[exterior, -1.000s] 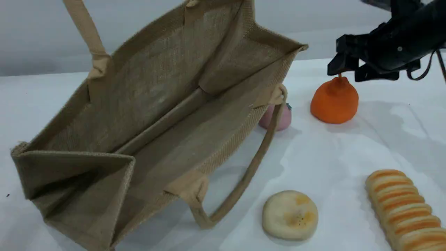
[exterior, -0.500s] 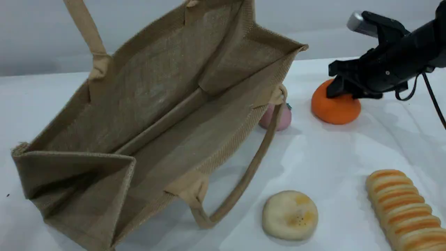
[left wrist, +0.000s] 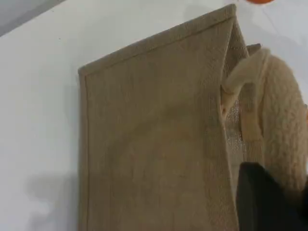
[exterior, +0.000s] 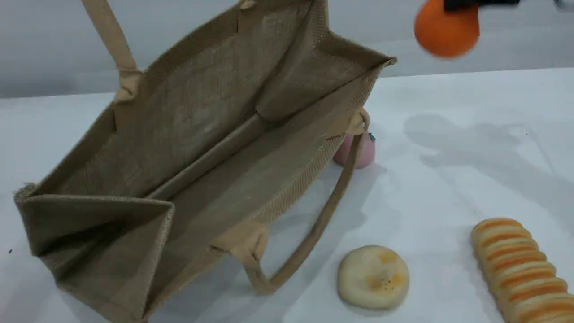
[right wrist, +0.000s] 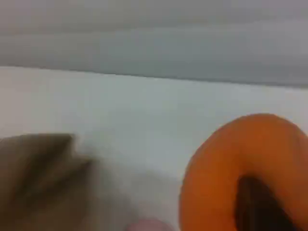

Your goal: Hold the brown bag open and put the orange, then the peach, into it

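1. White table (exterior: 448,188) under us, grey wall behind; at its near edge lie the flat bun (exterior: 373,277) and, toward the near right corner, the striped loaf (exterior: 522,264), both untouched.
2. Mid-table, the brown bag (exterior: 202,148) gapes open; our left gripper (left wrist: 269,204) stays clenched on its handle (left wrist: 284,130); the peach (exterior: 356,151) rests just right of the bag.
3. Farthest, the orange (exterior: 446,29) has left the table; our right gripper (right wrist: 260,207), open a second ago, now grasps it high at the far right; carrying it over the bag's mouth looks next.
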You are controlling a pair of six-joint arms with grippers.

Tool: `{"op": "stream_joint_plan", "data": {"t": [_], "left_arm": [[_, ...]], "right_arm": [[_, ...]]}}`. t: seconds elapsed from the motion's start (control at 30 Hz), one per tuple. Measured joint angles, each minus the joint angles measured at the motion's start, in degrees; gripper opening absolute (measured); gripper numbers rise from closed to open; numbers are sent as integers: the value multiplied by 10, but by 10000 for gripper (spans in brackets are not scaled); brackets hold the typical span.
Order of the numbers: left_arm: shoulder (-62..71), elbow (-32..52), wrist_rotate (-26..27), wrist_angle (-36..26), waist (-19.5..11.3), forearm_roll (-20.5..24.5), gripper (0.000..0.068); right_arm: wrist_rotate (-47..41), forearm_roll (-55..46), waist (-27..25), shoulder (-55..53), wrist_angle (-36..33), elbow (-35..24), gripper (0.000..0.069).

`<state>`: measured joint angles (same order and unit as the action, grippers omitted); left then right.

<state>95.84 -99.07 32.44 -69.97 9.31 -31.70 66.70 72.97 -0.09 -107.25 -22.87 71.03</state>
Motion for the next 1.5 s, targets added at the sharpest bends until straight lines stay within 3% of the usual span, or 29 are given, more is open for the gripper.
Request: {"op": "stream_joint_plan", "data": {"t": [0.23,0.4,0.5,0.67,0.93,1.17,1.3,1.5], "left_arm": [[0,0,2,0,0,0,80],[0,0,2,0,0,0,80],[0,0,2,0,0,0,80],[0,0,2,0,0,0,80],[0,0,3,0,0,0,80],[0,0,3,0,0,0,80],[0,0,3,0,0,0,80],[0,0,3,0,0,0,80]], "right_arm": [[-182,-182,1,105,-150,-1,39],[-212,-192,23,147,-250,-43,39],[-190,-142,57,168,-257,-88,39],[-165,-73,141,182,-188,-147,39],[-164,-27,290,171,-11,-147,39],[-152,23,345,112,120,-145,39],[-107,73,345,65,140,-119,39],[-16,142,345,-22,45,-43,39]]}}
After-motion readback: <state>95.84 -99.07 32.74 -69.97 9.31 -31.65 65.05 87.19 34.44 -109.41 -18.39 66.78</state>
